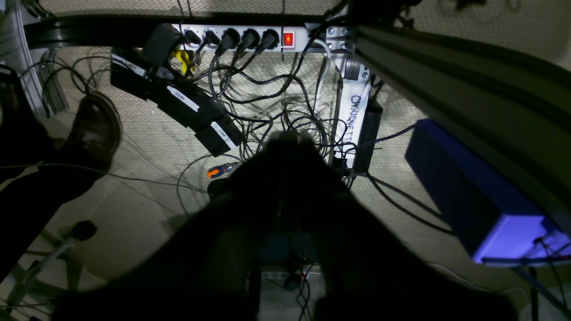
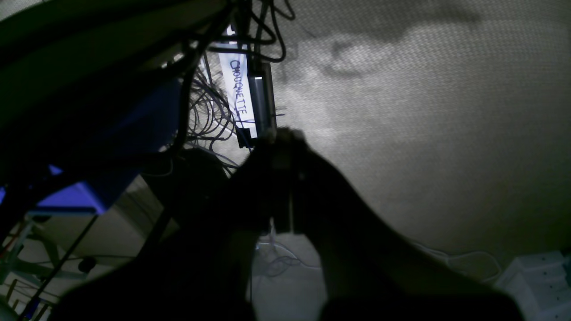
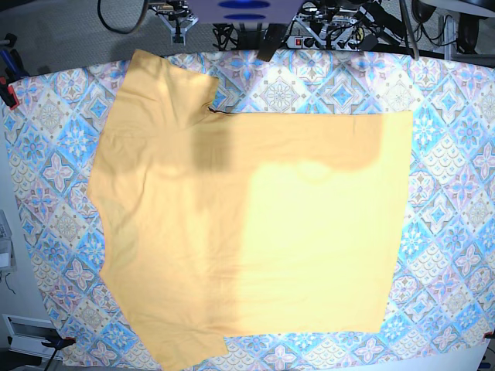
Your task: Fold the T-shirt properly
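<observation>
The yellow-orange T-shirt [image 3: 247, 232] lies spread flat on the blue-pink diamond tablecloth [image 3: 452, 116] in the base view. Its sleeves are at the top left and bottom left, and its straight hem is on the right. No black print shows. Both grippers appear at the top edge of the base view. In the left wrist view my left gripper [image 1: 290, 138] is a dark shape with its fingers together, empty, pointing at the floor. In the right wrist view my right gripper [image 2: 283, 133] looks the same, shut and empty, over bare carpet.
A power strip [image 1: 245, 38] with many cables, a blue box [image 1: 468, 196], a screwdriver [image 1: 221, 170] and a person's brown shoe [image 1: 96, 129] are on the floor below the table. A white box [image 2: 535, 272] sits at the lower right of the right wrist view.
</observation>
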